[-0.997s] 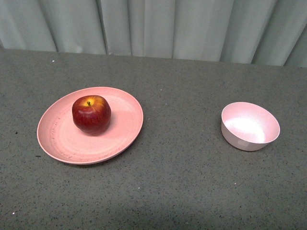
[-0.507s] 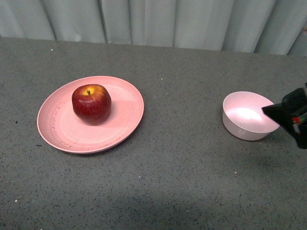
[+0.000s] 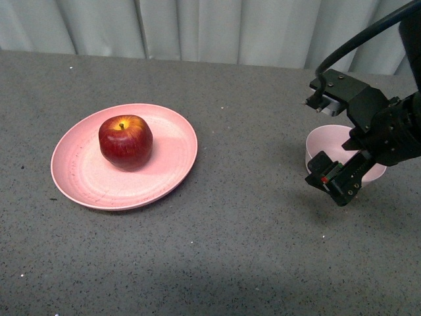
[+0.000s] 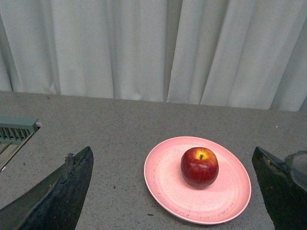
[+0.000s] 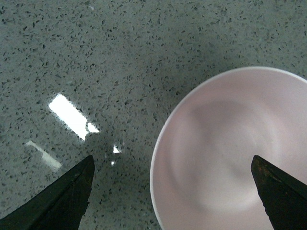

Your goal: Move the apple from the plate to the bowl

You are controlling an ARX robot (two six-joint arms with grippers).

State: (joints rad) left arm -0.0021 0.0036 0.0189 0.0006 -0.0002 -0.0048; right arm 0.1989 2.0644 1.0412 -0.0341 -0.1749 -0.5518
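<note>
The right gripper (image 3: 316, 139) is hanging just over the bowl (image 3: 323, 139), jaws spread wide and gripping nothing, likely readied for a grasp. The left gripper (image 4: 172, 152) is gaping empty too. The apple (image 3: 125, 141) is sitting on the plate (image 3: 79, 179), well left of the bowl.

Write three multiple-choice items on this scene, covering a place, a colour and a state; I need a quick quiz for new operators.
1. Where is the apple? A on the bare table; B on the plate; C in mid-air.
2. What colour is the plate? A blue; B white; C pink.
3. The right gripper is: A open; B shut on the apple; C shut on the plate.
Key: B, it sits on the plate; C, salmon pink throughout; A, its fingers stand wide apart by the bowl.
</note>
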